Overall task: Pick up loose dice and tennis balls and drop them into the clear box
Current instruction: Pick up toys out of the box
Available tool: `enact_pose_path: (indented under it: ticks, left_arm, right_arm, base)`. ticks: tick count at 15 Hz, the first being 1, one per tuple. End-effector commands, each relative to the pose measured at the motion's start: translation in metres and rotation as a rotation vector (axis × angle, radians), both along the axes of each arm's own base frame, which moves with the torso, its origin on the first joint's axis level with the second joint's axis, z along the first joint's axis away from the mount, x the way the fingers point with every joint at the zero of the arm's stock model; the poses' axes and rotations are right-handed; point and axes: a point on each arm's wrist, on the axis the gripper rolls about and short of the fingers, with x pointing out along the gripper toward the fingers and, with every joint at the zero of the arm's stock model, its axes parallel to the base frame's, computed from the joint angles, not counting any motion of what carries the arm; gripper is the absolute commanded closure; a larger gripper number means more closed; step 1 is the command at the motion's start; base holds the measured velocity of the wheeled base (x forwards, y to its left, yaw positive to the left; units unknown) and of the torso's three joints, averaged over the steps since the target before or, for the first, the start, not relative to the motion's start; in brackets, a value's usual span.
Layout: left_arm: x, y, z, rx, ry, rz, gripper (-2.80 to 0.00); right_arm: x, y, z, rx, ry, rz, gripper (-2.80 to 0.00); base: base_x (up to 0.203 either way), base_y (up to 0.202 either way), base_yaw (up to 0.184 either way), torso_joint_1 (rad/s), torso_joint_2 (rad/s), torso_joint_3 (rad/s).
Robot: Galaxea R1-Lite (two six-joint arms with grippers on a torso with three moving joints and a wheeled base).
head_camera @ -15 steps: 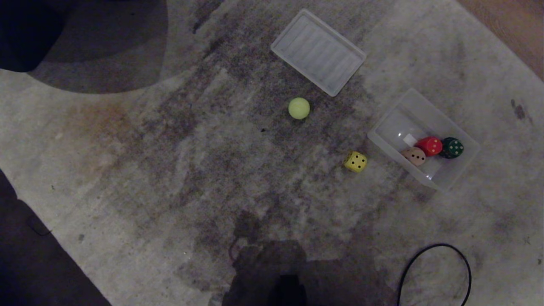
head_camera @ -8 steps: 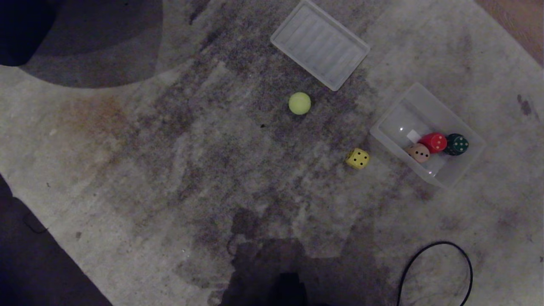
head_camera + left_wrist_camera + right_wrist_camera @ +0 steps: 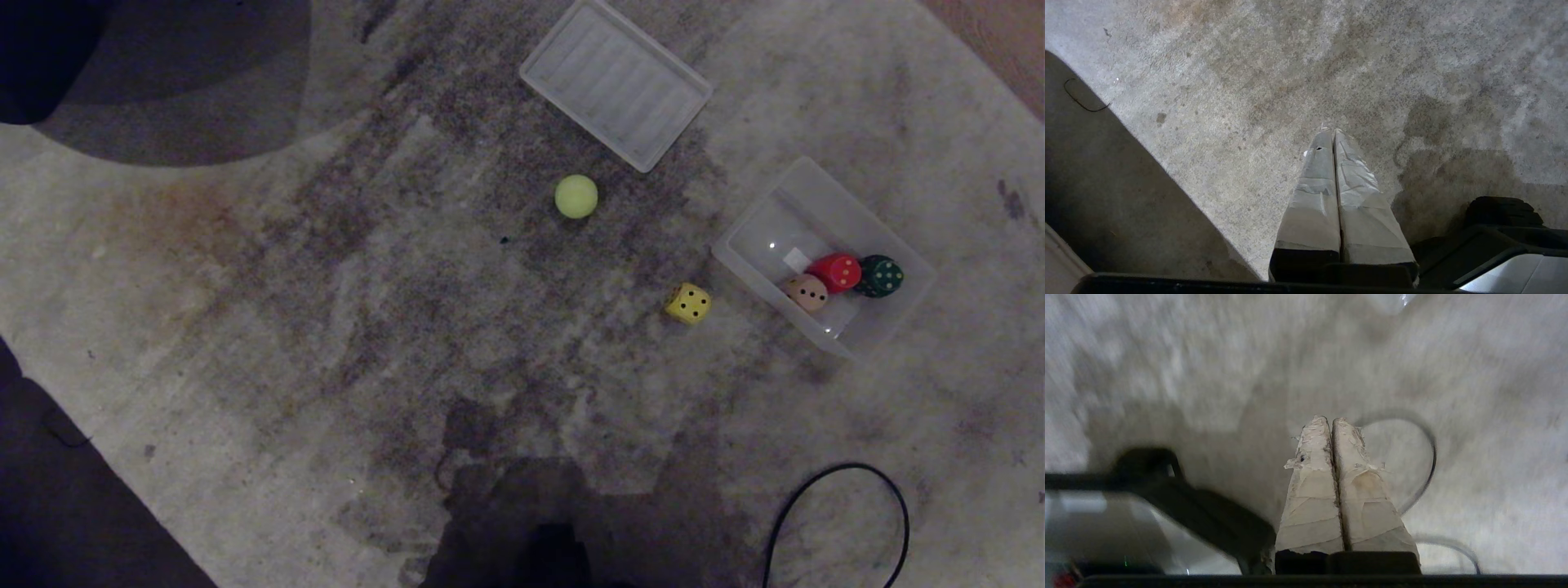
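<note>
Both claws hang pressed together and empty over the carpet (image 3: 245, 343): left claw (image 3: 1332, 132), right claw (image 3: 1329, 419) above a black cable (image 3: 841, 523). Neither appears in the head view. There, the yellow die (image 3: 687, 303) lies at 9 o'clock of the clear box (image 3: 886, 237), the tennis ball (image 3: 576, 196) farther at 10 o'clock.

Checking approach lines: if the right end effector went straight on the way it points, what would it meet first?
Most likely bare carpet. The shut right end effector points down at the floor beside the black cable loop; no die or ball lies ahead, though depth is unclear.
</note>
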Motion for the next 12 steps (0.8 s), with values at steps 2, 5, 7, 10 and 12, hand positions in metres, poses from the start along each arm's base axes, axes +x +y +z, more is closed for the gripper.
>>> enact_pose_path:
  ticks: [2,5,7,10,12]
  left_arm:
    - [0.0,0.0,0.0,0.0,0.003,0.0,0.0]
    - [0.0,0.0,0.0,0.0,0.003,0.0,0.0]
    - [0.0,0.0,0.0,0.0,0.003,0.0,0.0]
    - [0.0,0.0,0.0,0.0,0.003,0.0,0.0]
    - [0.0,0.0,0.0,0.0,0.003,0.0,0.0]
  right_arm:
    - [0.023,0.0,0.044,0.042,0.139,-0.005,0.0]
    - [0.068,0.0,0.066,0.09,0.327,-0.02,0.0]
    - [0.106,0.001,0.071,0.144,0.401,-0.035,0.0]
    - [0.172,0.004,0.065,0.215,0.48,-0.046,0.0]
    - [0.216,0.011,0.057,0.263,0.504,-0.037,0.0]
  base:
    - [0.0,0.0,0.0,0.0,0.0,0.0]
    - [0.0,0.0,0.0,0.0,0.0,0.0]
    - [0.0,0.0,0.0,0.0,0.0,0.0]
    - [0.0,0.0,0.0,0.0,0.0,0.0]
    - [0.0,0.0,0.0,0.0,0.0,0.0]
